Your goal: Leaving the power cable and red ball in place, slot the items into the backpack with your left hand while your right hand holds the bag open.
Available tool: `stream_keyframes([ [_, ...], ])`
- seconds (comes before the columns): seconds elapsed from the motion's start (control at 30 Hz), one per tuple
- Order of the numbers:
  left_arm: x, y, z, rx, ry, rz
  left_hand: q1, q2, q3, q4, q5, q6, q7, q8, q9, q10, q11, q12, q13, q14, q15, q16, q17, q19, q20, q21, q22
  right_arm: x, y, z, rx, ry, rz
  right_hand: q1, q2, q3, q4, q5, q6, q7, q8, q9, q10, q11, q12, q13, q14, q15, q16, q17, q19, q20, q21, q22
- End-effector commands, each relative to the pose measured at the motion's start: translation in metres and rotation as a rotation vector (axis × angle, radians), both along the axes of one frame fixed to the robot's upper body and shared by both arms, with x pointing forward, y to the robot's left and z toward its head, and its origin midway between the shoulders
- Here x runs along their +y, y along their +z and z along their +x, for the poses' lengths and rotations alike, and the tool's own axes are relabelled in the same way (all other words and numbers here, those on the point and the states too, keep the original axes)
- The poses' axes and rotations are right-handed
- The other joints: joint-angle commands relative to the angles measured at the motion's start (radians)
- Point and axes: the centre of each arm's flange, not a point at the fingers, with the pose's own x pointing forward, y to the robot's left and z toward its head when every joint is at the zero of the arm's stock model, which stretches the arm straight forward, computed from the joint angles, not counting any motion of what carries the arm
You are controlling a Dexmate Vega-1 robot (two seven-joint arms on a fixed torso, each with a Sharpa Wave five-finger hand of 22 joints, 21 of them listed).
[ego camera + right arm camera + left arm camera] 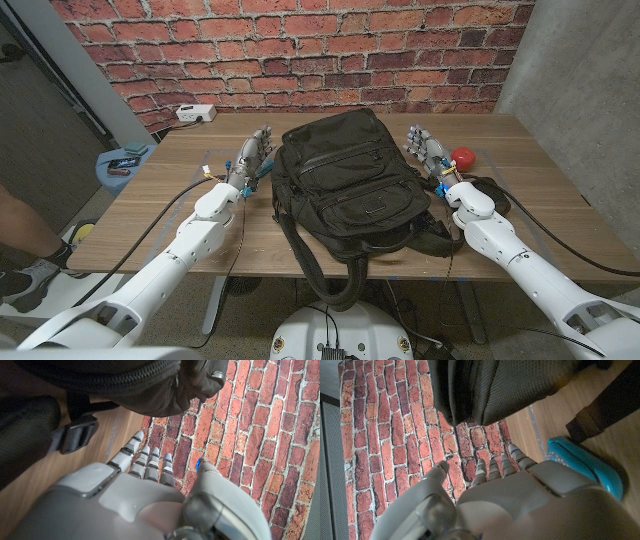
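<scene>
A black backpack (345,185) lies closed in the middle of the wooden table (560,190), straps trailing toward the front edge. My left hand (255,155) stands just left of the bag, fingers apart and holding nothing. In the left wrist view this hand (520,495) is near the bag's side (520,385), with a blue item (585,467) on the table beside it. My right hand (425,150) stands at the bag's right side, empty with fingers spread. From the right wrist, that hand (145,495) faces the backpack (125,385) and a strap buckle (80,432). A red ball (463,158) sits just right of my right hand.
A dark bundle (492,190) lies by my right forearm. A white power strip (196,113) sits at the table's back left corner. Off the table's left stands a blue stool (125,160), and a person's leg (20,235) shows at the left edge. A brick wall stands behind.
</scene>
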Motion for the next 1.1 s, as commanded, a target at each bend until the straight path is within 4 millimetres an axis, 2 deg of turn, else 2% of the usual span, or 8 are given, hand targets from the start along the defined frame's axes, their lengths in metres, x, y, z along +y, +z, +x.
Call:
stream_keyframes([
  [0.03,-0.005,-0.007,-0.011,-0.003,0.003,0.011,0.047,0.035,0.008,0.000,0.006,0.012,-0.001,0.003,0.003,0.001,0.010,0.006,0.002,0.000,0.010,0.004,0.002,0.010,0.000,0.002,0.004,0.002,-0.007,-0.006,-0.007,0.005,-0.004,0.013,-0.004,0.010,-0.005,0.007,0.007,-0.001,0.005,0.002,0.008,0.001,0.005,0.001,0.008,-0.021,0.005,-0.001,0.006,-0.040,0.005,0.001],
  [0.6,-0.006,-0.004,-0.014,-0.011,-0.011,0.029,0.048,0.034,0.015,-0.004,0.006,0.014,0.000,0.000,0.003,0.002,0.010,0.003,0.002,0.001,0.011,0.000,0.001,0.011,0.000,-0.004,0.004,0.001,-0.004,-0.021,-0.030,-0.011,-0.024,0.018,-0.009,0.015,-0.013,0.006,0.003,0.001,0.003,0.001,0.003,0.002,0.002,-0.003,0.005,-0.019,0.003,-0.009,0.004,-0.036,0.004,0.001],
  [1.1,0.001,-0.006,-0.018,-0.011,-0.010,0.036,0.047,0.033,0.020,-0.007,0.005,0.014,0.001,-0.002,0.003,0.002,0.013,0.000,0.002,0.000,0.011,-0.002,0.001,0.011,0.000,-0.008,0.004,0.010,0.003,-0.035,-0.061,-0.020,-0.073,0.024,-0.013,0.018,-0.023,0.004,-0.002,0.002,0.001,0.001,-0.003,0.003,0.001,-0.007,0.004,-0.017,0.003,-0.016,0.003,-0.035,0.004,0.001],
])
